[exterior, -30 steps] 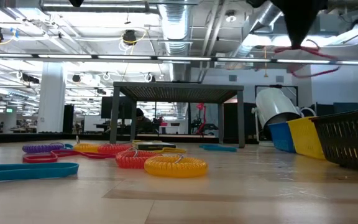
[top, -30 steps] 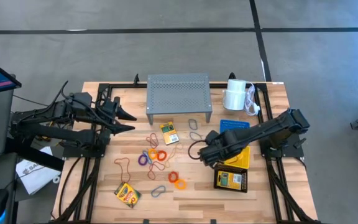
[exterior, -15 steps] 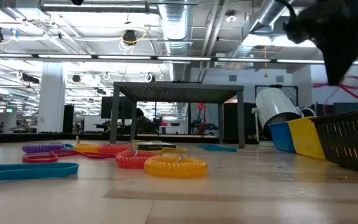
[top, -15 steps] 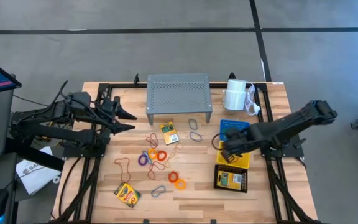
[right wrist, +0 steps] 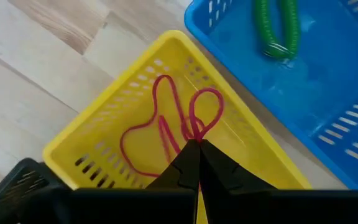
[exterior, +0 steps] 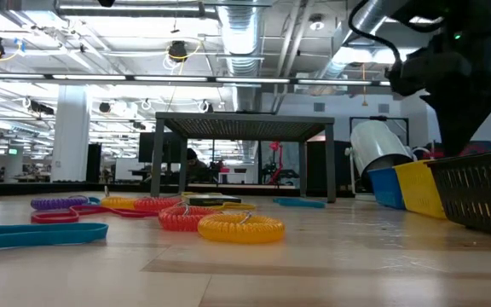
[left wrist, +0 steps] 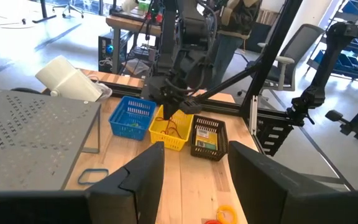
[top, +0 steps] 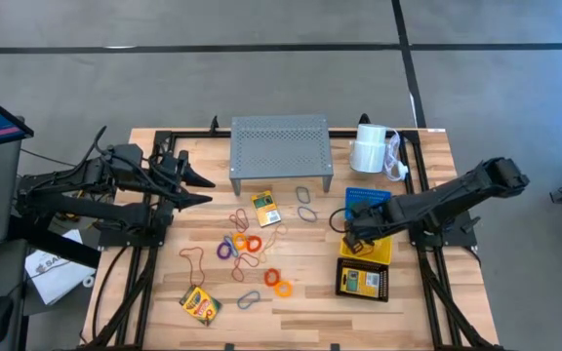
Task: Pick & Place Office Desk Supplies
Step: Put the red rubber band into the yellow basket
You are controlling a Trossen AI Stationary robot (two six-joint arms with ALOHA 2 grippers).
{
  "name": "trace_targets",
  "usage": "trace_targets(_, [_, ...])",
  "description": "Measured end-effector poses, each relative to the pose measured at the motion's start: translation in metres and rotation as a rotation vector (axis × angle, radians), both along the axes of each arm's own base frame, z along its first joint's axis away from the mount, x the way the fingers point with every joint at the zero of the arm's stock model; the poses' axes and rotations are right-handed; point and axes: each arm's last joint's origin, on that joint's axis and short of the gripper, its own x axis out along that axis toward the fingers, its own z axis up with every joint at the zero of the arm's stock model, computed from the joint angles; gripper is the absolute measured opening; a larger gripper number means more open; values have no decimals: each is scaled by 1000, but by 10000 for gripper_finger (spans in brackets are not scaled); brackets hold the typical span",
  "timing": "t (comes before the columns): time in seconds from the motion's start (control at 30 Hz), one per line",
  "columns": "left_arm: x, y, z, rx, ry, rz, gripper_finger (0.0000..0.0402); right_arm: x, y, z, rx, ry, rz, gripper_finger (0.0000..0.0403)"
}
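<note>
My right gripper (right wrist: 194, 144) hangs over the yellow basket (right wrist: 98, 124), shut on a thin red loop (right wrist: 143, 140). In the high view this gripper (top: 353, 230) sits at the yellow basket's (top: 379, 251) left end, between the blue basket (top: 370, 197) and the black basket (top: 362, 283), which holds a crayon box. A green loop (right wrist: 276, 28) lies in the blue basket. Several coloured loops (top: 247, 244) and two crayon boxes (top: 266, 208) (top: 200, 304) lie flat on the table. My left gripper (top: 201, 189) waits open near the table's left edge. My right gripper pinches the red loop where its strands bunch together (right wrist: 193, 130), between the two fingertips, coming from above and pointing down. The rest of the loop lies slack on the yellow basket's floor (right wrist: 135, 158).
A grey perforated shelf (top: 281, 151) stands at the far middle of the table, and a white lamp lies to its right. The three baskets sit in a close row on the right side. Bare wood shows along the near edge (top: 291, 327).
My right gripper carried the red loop, hanging below it, a short way to the right, over the baskets. It then came down into the yellow basket. The loop, lifted clear before, now lies on the basket's floor. The gripper has stayed shut on it.
</note>
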Motion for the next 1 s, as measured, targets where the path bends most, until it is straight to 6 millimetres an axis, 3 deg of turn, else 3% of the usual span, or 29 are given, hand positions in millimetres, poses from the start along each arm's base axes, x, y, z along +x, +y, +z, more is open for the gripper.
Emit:
trace_targets(0.4, [0, 0, 0, 1, 0, 4, 173, 2, 7, -2, 33, -15, 45, 11])
trace_targets(0.8, [0, 0, 0, 4, 1, 3, 173, -3, 19, 0, 75, -27, -10, 162])
trace_targets(1.0, [0, 0, 0, 4, 1, 2, 173, -11, 20, 13, 92, -88, -7, 187])
